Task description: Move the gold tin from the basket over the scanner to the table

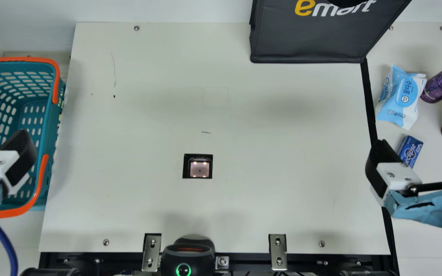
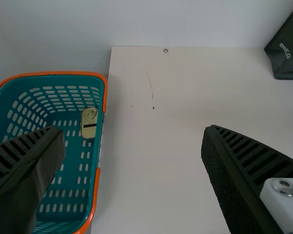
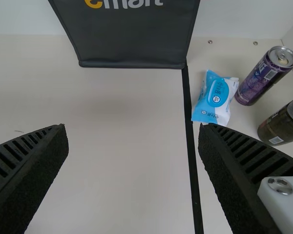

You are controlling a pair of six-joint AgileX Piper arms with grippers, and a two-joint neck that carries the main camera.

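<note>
Gold tin [image 2: 89, 123] lies inside the basket [image 2: 53, 73]

The left gripper [image 2: 132, 130] hangs at the basket, spread wide. By the basket's right wall, the tin looks light, stiff and slick, best pinched across its narrow width. Right of the basket, the scanner [image 1: 199, 169] sits in the worktop [image 1: 282, 134]; well beyond, the right gripper [image 3: 132, 129] also stands spread.
</note>
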